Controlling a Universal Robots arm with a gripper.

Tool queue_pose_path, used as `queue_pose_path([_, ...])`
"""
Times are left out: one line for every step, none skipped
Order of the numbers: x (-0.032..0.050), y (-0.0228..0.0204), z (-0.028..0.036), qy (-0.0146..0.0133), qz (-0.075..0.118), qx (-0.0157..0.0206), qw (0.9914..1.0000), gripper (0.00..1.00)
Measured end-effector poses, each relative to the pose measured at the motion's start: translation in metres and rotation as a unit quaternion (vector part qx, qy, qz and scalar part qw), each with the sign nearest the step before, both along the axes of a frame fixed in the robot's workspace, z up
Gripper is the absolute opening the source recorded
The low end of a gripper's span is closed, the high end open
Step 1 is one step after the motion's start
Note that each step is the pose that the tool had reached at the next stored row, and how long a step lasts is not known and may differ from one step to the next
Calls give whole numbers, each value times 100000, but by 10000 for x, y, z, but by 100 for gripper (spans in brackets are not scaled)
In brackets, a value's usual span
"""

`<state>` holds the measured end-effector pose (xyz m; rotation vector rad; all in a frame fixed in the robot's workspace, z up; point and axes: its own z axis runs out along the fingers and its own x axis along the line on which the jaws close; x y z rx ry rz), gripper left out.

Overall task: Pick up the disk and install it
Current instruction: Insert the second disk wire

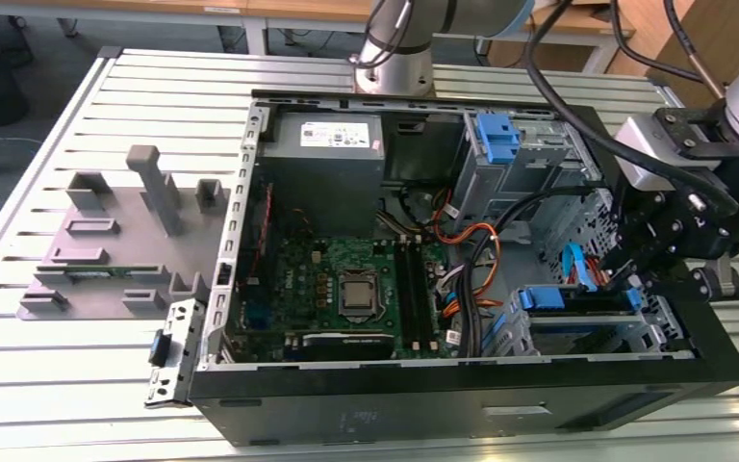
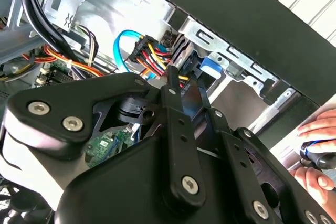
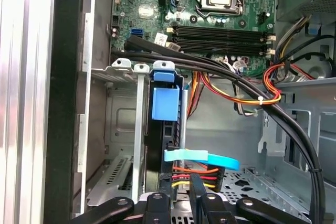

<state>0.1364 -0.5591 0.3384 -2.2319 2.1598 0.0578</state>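
Black metal gripper poised just above blue-framed black disk seated edge-on in bay; fingers seemingly narrow, empty.

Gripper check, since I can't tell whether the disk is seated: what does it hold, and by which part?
Cannot be told: the gripper sits at the disk in its bay.

text: none legible | power supply label: print too small to read | case front: marks unreadable
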Motion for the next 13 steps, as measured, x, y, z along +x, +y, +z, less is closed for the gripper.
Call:
queue_pose_path([1, 2, -10, 0, -3, 9, 100000, 29])
queue_pose_path([3, 5, -20, 1, -5, 12, 100000, 29])
queue_pose_path([4, 7, -27, 1, -1, 26, 100000, 29])
queue_pose_path([5, 9, -31, -2, 1, 58, 100000, 29])
queue_pose_path([4, 11, -34, 0, 1, 109, 100000, 29])
queue_pose_path([4, 14, -37, 0, 1, 169, 100000, 29])
queue_pose_path([4, 16, -39, 1, -1, 238, 100000, 29])
queue_pose_path([5, 17, -40, 0, 0, 289, 100000, 29])
queue_pose_path([5, 17, -40, 0, 1, 293, 100000, 29])
queue_pose_path([5, 18, -40, 1, 2, 300, 100000, 29])
queue_pose_path([5, 18, -40, 0, 1, 300, 100000, 29])
queue_pose_path([5, 18, -41, -1, 0, 302, 100000, 29])
queue_pose_path([5, 18, -45, -1, 1, 312, 100000, 29])
